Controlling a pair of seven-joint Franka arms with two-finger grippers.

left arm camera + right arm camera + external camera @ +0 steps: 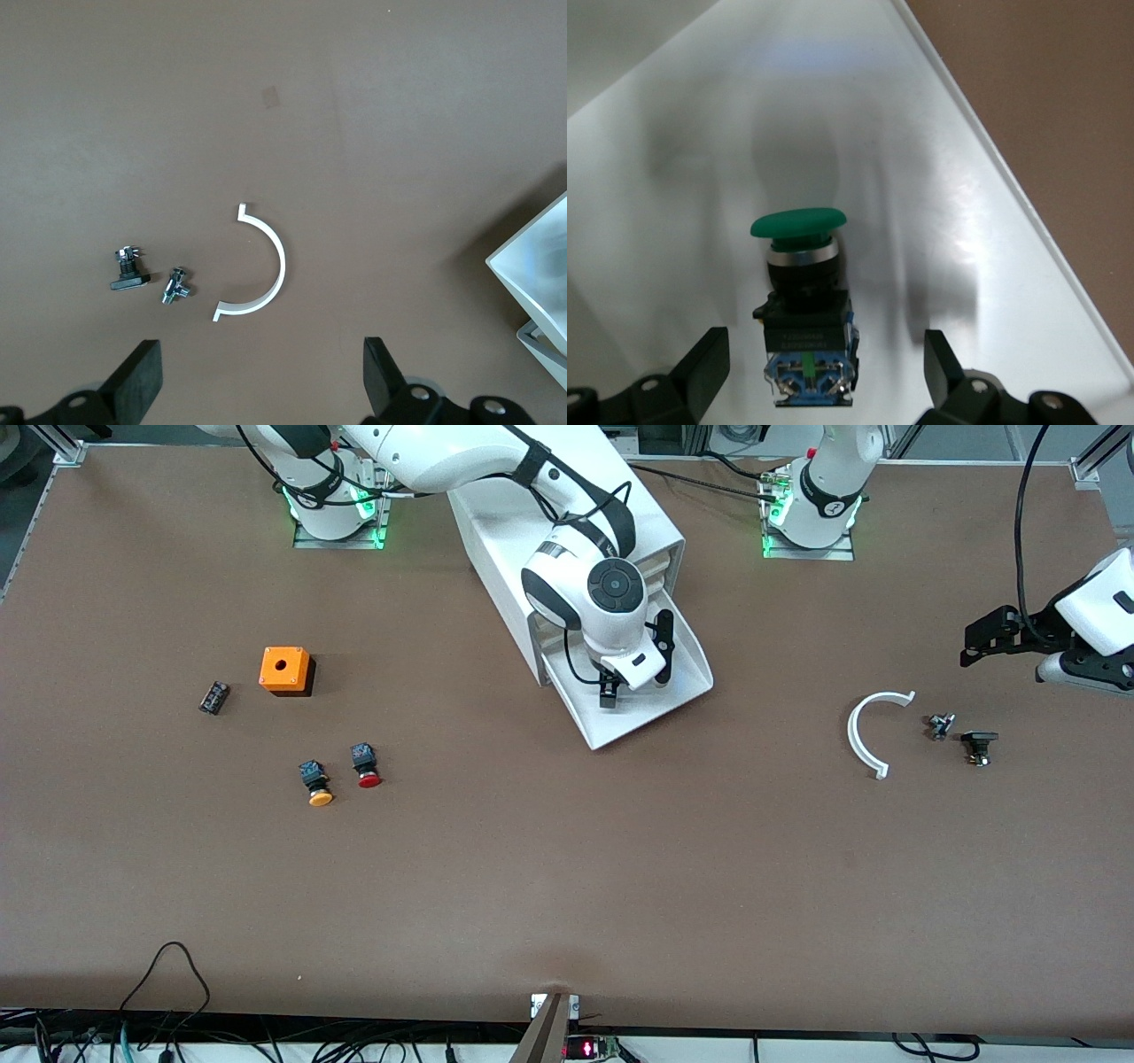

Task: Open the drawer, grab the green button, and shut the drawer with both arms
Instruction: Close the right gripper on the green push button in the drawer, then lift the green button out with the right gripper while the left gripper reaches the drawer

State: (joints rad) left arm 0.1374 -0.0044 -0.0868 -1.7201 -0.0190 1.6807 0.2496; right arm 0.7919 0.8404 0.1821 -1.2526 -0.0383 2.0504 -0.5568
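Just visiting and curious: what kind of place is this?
Probably a robotics lab: two white arms bolted to a brown table, the right pincer over an open drawer holding a green button.

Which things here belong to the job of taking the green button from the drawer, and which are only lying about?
Job:
- drawer, pulled open
- green button, lying in it
- right gripper, open over the button
- left gripper, open, waiting at the left arm's end

Lying about:
- orange box
- orange button
- red button
- white arc
- black block
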